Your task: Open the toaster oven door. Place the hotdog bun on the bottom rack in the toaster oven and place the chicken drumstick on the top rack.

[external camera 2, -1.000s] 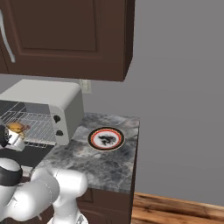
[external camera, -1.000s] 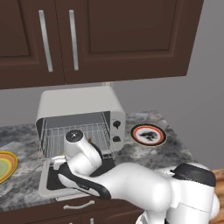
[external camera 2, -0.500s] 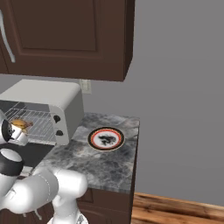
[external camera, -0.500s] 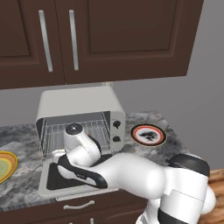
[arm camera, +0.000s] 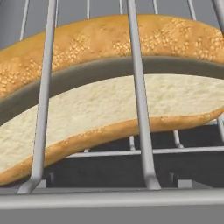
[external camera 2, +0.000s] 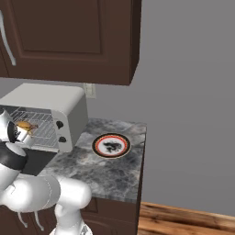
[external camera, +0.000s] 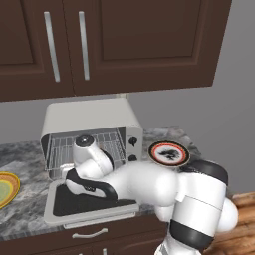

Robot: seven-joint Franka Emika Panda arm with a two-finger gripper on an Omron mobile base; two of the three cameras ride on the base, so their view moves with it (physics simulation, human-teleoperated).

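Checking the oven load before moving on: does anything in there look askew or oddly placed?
Yes. In the hand view the hotdog bun sits slanted across the rack wires, one end lower than the other, with wires crossing in front of it. The toaster oven door lies folded down flat, as expected.

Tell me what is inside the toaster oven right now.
The toaster oven stands with its door folded down. Inside are silver wire racks, and the hotdog bun lies among their bars. The arm covers most of the cavity, so which rack carries it is unclear.
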